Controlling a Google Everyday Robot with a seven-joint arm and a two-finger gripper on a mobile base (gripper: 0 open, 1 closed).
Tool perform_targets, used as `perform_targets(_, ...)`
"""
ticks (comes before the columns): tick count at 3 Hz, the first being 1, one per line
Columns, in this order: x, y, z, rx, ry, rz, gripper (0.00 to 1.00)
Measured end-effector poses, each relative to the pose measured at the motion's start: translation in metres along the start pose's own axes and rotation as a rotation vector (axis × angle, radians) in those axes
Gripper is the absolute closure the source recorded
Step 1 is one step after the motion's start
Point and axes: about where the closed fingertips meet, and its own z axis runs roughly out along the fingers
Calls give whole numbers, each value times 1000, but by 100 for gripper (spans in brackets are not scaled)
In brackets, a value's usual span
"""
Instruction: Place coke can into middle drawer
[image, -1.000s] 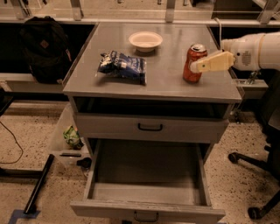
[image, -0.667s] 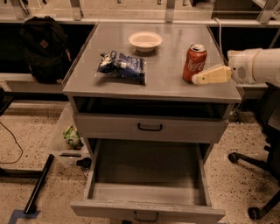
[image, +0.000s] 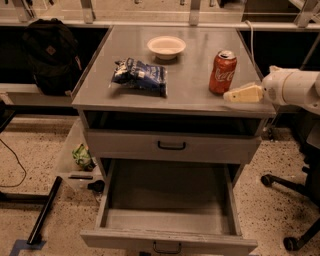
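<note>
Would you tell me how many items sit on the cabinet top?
3: the bowl at the back, the snack bag toward the left, the coke can at the right, with the claw beside it at the right edge. None seem hidden.

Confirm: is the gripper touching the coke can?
Cannot tell. In the camera view the tip of the gripper sits right beside the base of the coke can; neither a gap nor contact shows plainly.

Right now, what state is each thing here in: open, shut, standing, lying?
coke can: upright on the cabinet top, not lifted.
middle drawer: pulled open, nothing inside.
upper drawer: shut.
bowl: upright, looks empty.
snack bag: lying flat.
gripper: low beside the can, on its right.
</note>
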Motion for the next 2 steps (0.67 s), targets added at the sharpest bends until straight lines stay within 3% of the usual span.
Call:
perform_targets(1,-16,0,0,-26,-24,16,0)
perform_targets(2,-40,-5,9,-75,-119,60,0)
